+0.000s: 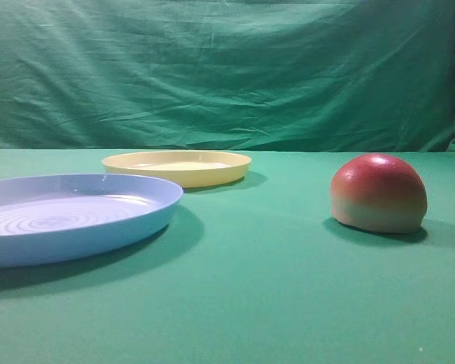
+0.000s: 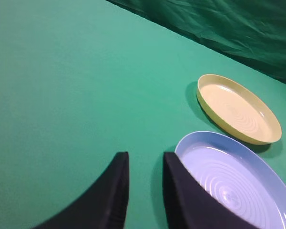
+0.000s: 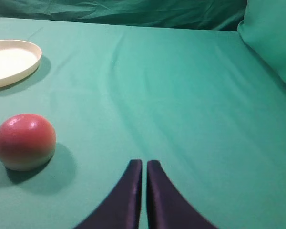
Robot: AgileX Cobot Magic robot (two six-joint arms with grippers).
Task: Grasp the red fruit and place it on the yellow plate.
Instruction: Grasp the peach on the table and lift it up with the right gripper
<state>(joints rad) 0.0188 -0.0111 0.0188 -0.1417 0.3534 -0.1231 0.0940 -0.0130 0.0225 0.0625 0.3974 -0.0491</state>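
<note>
on the green cloth the red fruit sits flat-side down, well apart from the yellow plate, right gripper pinched empty, left gripper narrowly parted.

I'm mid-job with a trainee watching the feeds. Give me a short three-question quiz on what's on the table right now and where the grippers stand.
1. True or false: the red fruit already lies on the yellow plate.
2. Multiple choice: in the exterior high view, which thing sits nearest the camera on the left? A) the yellow plate B) the blue plate C) the red fruit
3. Short answer: in its wrist view, is the right gripper holding anything, and on which side of it does the fruit lie?

Key
1. False: the fruit rests on the green cloth, apart from both plates.
2. B.
3. Nothing; its jaws are shut and empty, and the fruit lies to the left in that view.
</note>
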